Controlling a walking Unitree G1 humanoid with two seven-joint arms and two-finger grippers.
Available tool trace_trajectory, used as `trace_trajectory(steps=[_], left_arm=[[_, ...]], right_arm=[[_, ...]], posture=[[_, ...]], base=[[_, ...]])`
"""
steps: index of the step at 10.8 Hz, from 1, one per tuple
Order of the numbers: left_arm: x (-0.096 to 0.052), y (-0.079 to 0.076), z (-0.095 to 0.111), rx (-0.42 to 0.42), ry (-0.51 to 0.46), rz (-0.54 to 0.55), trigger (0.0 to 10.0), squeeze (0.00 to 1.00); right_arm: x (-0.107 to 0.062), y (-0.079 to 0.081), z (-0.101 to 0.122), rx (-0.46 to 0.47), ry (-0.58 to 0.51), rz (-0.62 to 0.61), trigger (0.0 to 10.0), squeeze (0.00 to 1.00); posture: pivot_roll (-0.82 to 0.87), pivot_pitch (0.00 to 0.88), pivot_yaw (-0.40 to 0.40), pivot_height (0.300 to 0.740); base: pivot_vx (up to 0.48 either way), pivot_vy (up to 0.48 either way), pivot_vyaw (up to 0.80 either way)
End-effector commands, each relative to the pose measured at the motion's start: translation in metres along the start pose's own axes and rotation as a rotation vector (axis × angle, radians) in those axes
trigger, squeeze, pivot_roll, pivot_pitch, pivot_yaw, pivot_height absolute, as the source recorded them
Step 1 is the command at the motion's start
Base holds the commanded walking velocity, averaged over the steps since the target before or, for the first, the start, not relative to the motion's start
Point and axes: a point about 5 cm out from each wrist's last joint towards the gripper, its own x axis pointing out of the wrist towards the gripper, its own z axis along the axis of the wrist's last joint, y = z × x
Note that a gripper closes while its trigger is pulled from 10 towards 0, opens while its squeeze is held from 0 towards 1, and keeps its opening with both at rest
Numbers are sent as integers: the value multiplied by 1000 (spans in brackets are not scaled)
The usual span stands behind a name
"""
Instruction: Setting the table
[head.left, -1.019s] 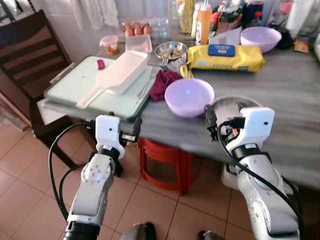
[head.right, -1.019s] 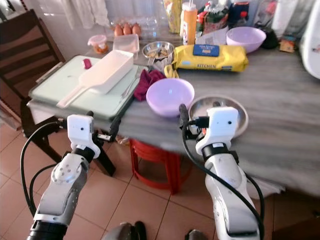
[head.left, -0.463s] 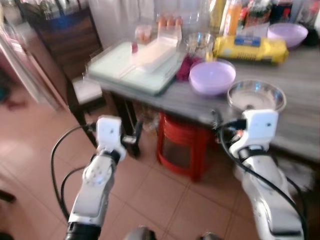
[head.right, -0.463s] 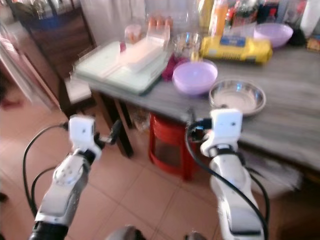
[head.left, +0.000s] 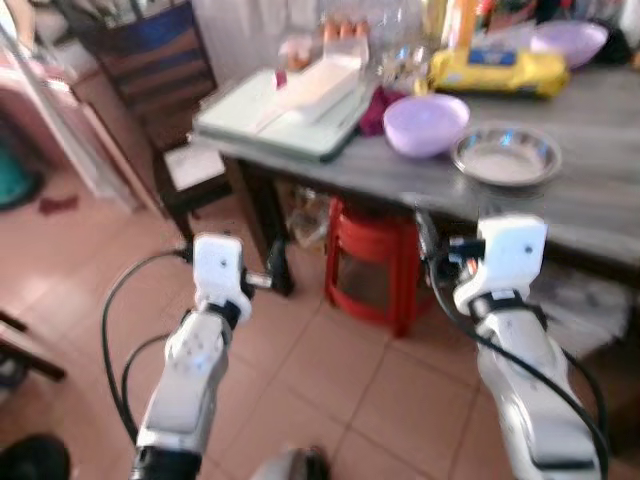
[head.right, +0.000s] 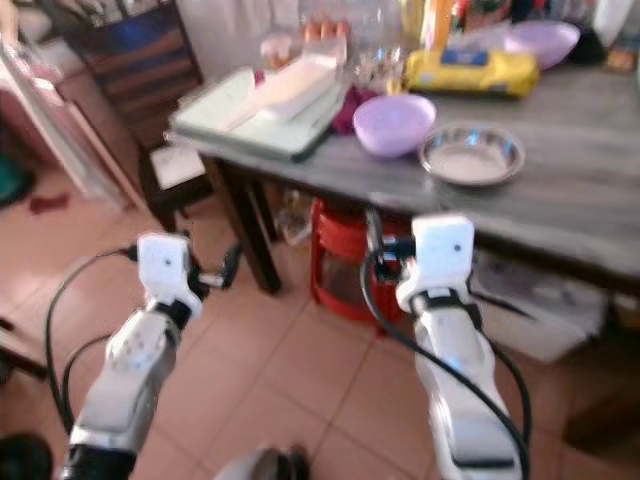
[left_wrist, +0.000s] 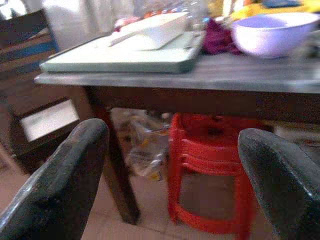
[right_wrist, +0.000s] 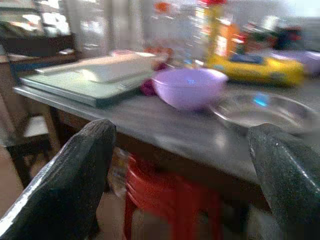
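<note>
Here the table (head.left: 600, 150) is seen ahead of both grippers, which are held out over the tiled floor, short of its near edge. The steel dish (head.left: 505, 155) and the near lilac bowl (head.left: 426, 123), judged the likeliest pieces for setting, rest side by side near that edge, the dish to the right. The right gripper (right_wrist: 182, 165) lies nearer to both, almost in line with the dish, so the reach is judged to be forward and downward for that arm. Its fingers are spread wide with nothing between them, and the left gripper (left_wrist: 170, 175) is likewise parted and empty, pointed at the red stool (left_wrist: 212, 165) under the tabletop. The green tray (head.left: 275, 125) carrying a long white scoop-like dish (head.left: 315, 85), its long axis running away from the robot, lies nearer the left arm. The head views are blurred, so the bottles, the eggs and the yellow packet (head.left: 500, 70) at the back are hard to make out, and the far lilac bowl (head.left: 568, 40) shows whole near the top edge.
</note>
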Motion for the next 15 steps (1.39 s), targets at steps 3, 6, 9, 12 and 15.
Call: trace_trajectory(steps=[3,6,9,12,15], left_arm=[[1,3,4,19,-13,-5,10000,0],[0,2,3,20,-12,-14,10000,0],[-3,0,-5,-36,17,-18,10000,0],[-11,-1,-15,-80,49,-40,10000,0],[-8,-3,-14,-82,51,-71,10000,0]], right_arm=[[-6,0,-9,55,34,0,10000,0],[-9,-3,-14,77,50,-37,10000,0],[-7,-5,-20,-4,57,-72,10000,0],[-12,-1,-26,29,98,-47,10000,0],[-11,-1,-27,61,100,-47,10000,0]], posture=[[-95,111,126,740],[-96,110,126,740],[-100,115,125,740],[-97,117,129,740],[-99,114,132,740]], base=[[-335,0,0],[-309,0,0],[0,0,0],[0,0,0],[0,0,-427]])
